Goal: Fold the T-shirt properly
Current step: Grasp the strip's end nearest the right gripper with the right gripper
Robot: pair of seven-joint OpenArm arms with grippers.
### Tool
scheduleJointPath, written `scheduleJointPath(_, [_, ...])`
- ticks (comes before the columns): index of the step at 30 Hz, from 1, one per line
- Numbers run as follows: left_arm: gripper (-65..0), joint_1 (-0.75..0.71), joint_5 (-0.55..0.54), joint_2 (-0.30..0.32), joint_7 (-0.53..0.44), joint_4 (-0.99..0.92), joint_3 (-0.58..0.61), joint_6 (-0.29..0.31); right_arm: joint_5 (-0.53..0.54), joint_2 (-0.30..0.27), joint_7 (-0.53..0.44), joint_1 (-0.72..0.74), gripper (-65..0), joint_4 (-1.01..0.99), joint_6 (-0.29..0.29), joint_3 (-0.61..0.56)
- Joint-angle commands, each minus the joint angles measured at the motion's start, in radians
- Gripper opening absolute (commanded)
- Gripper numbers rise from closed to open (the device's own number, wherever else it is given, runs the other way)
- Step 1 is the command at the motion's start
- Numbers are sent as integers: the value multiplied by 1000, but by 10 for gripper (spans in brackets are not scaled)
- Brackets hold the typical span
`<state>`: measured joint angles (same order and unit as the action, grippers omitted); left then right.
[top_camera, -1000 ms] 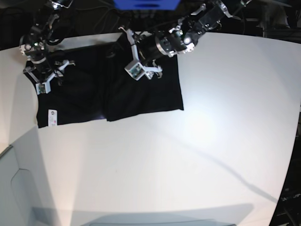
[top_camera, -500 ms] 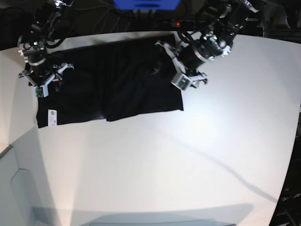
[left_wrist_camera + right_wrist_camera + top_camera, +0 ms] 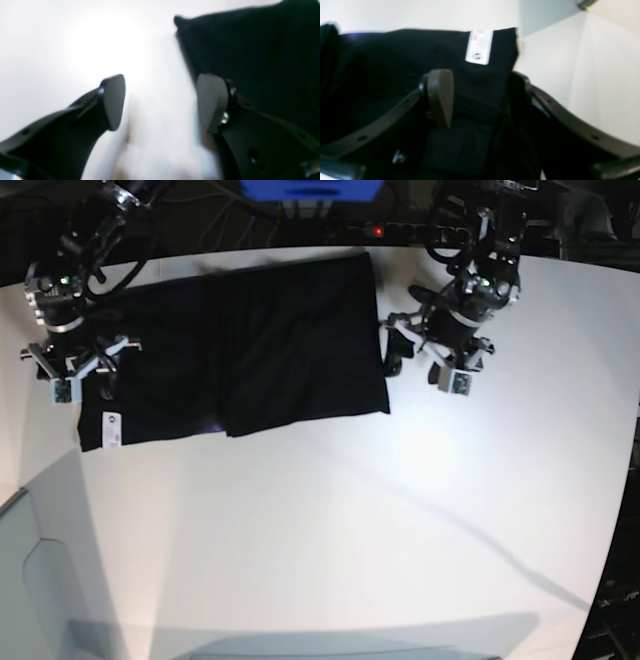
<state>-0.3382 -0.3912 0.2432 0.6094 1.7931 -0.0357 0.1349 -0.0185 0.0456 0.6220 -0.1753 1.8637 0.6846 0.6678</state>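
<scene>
1. Tabletop [image 3: 400,510]: white and broad. The T-shirt occupies only its far left portion, up near the back edge.
2. T-shirt [image 3: 240,345]: black, lying flat as a wide rectangle. No sleeves stick out in the base view, so the side folds look done. A seam-like line runs down near the middle, with the front hem stepping slightly there. Judged as partly folded: the shape is still wide, so at least one more fold across, plus squaring of the edges, appears left.
3. Left gripper [image 3: 430,358]: jaws spread wide, holding nothing. It hangs over bare tabletop just beside the shirt's right edge, apart from the cloth. In the left wrist view the black fabric corner [image 3: 250,50] lies ahead and to one side of the jaws, with white surface between them.
4. Right gripper [image 3: 83,370]: jaws wide, nothing clamped. It sits at the shirt's left edge, over the cloth. The right wrist view shows black fabric under and between the jaws; contact cannot be told, as the frame is blurred.
5. White label [image 3: 479,46]: on the shirt's front left corner, just ahead of the right gripper, near the tabletop's edge. Also seen in the base view [image 3: 111,429].
</scene>
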Motion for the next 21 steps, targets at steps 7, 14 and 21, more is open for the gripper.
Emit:
scheduleJointPath(7, [-216, 8, -7, -15, -27, 17, -2, 6, 16, -2, -23, -25, -293, 44, 14, 20])
scheduleJointPath(14, [-216, 23, -7, -14, -23, -16, -10, 6, 13, 12, -23, -22, -292, 47, 14, -20])
scheduleJointPath(21, [-216, 29, -7, -14, -27, -39, -11, 6, 12, -28, -23, 58, -292, -117, 14, 39])
